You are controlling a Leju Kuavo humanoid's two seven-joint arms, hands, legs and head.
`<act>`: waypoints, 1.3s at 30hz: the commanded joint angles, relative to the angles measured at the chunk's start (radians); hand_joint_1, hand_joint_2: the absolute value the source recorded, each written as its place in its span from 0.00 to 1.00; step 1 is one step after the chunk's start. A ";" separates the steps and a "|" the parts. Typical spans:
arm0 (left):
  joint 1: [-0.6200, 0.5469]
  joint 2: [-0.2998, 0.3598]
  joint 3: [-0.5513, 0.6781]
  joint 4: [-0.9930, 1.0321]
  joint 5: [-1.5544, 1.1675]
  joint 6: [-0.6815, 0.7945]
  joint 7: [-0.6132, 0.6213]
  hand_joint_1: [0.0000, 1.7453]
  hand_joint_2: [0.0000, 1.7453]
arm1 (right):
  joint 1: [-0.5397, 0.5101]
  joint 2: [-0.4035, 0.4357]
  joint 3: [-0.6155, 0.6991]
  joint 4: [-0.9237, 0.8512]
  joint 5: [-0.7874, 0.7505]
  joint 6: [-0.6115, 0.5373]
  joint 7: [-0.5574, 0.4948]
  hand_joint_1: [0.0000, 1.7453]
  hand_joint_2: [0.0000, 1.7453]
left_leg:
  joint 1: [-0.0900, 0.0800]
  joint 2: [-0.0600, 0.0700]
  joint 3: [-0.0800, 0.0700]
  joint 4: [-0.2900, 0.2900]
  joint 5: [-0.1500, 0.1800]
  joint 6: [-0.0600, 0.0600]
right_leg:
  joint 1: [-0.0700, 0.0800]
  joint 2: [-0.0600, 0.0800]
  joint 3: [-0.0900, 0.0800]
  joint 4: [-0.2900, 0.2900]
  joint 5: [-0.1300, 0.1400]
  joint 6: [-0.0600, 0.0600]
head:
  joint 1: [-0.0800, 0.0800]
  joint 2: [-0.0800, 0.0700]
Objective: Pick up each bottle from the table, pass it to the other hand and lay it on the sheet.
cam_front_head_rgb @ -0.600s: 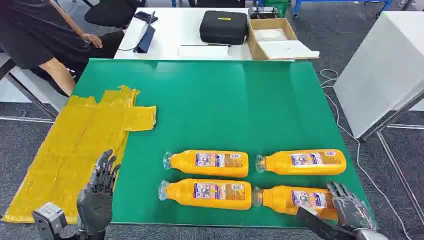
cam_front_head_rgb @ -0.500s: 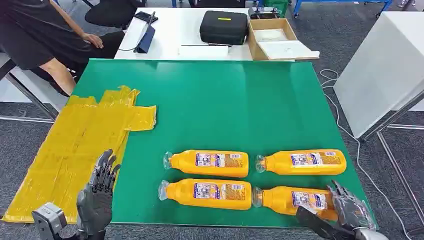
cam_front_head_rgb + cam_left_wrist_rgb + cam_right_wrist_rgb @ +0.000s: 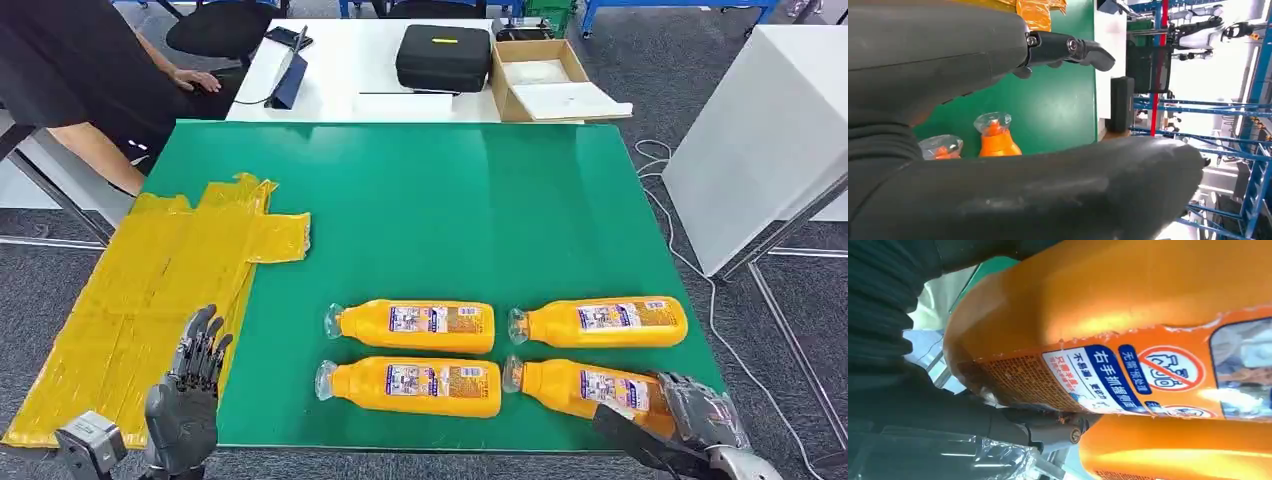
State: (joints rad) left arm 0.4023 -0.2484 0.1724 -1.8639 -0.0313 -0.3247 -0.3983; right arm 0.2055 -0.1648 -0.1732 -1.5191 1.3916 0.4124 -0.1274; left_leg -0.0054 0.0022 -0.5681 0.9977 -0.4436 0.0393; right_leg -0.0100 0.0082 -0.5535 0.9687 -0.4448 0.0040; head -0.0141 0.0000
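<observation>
On the green surface (image 3: 450, 210) four orange bottles lie on their sides in two rows of two, clear caps pointing toward the yellow sheet (image 3: 150, 290) that drapes over the surface's left edge. At the near right corner the right hand (image 3: 700, 425) wraps around the base end of the near-right bottle (image 3: 590, 390); the right wrist view shows that bottle's orange body and printed label pressed up close against dark fingers (image 3: 1048, 427). Its three neighbours, the near-left bottle (image 3: 410, 387), the far-left bottle (image 3: 415, 326) and the far-right bottle (image 3: 600, 322), lie untouched. The left hand (image 3: 190, 395) hangs at the near left edge, over the border of the sheet, fingers spread and holding nothing. Beyond the surface a white desk (image 3: 340, 70) carries a black case (image 3: 445, 57) and an open cardboard box (image 3: 545, 78), and a person in black (image 3: 70, 80) sits beside it.
</observation>
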 commanded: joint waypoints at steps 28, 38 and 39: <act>0.002 0.003 0.047 0.108 0.011 -0.062 -0.026 0.00 0.00 | 0.269 -0.046 -0.103 -0.628 -0.162 0.105 -0.047 1.00 1.00 | -0.001 -0.003 -0.004 0.001 0.000 -0.002 | -0.002 -0.004 -0.004 0.003 -0.002 -0.002 | -0.001 0.000; -0.021 -0.004 0.052 0.128 0.002 -0.086 -0.028 0.00 0.00 | 0.332 -0.014 -0.200 -0.735 -0.148 0.106 -0.098 1.00 1.00 | 0.001 -0.004 -0.007 0.000 0.001 -0.003 | -0.001 -0.005 -0.005 0.001 0.000 -0.001 | 0.000 0.000; -0.024 -0.002 0.051 0.135 0.002 -0.088 -0.031 0.00 0.00 | 0.346 -0.003 -0.235 -0.760 -0.152 0.119 -0.116 1.00 1.00 | 0.000 -0.006 -0.007 0.001 0.001 -0.003 | -0.001 -0.007 -0.006 0.002 -0.002 -0.001 | 0.000 0.000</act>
State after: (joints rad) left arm 0.4149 -0.2392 0.2033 -1.8124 -0.0210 -0.3964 -0.4231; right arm 0.4760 -0.2235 -0.2568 -2.1035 1.2470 0.5013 -0.1938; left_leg -0.0049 0.0007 -0.5734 0.9981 -0.4431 0.0385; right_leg -0.0100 0.0062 -0.5592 0.9689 -0.4447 0.0031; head -0.0145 0.0000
